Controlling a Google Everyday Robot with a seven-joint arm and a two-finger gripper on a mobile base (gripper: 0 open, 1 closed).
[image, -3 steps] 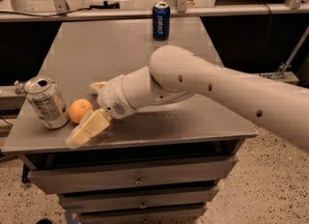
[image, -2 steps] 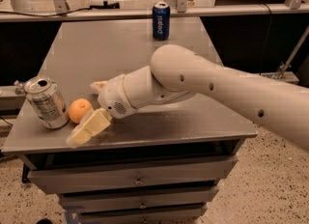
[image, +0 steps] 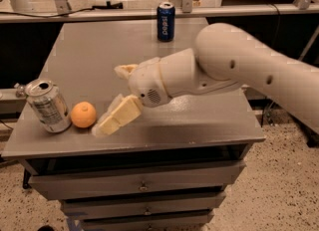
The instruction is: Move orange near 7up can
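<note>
Lighting: moderate, warm indoor light from overhead, even across the grey table (image: 199,120). Highlights: a dull sheen on the top rim of the 7up can (image: 48,106); a small soft glint on the crown of the orange (image: 83,114); a faint gleam on the Pepsi can (image: 165,22). The pale arm (image: 239,65) is brightest along its upper side and shaded beneath. Shadows: soft and short. One lies under the gripper (image: 110,99), which hangs spread just right of the orange, and deep shade fills the gap above the drawers (image: 139,185). No harsh glare.
</note>
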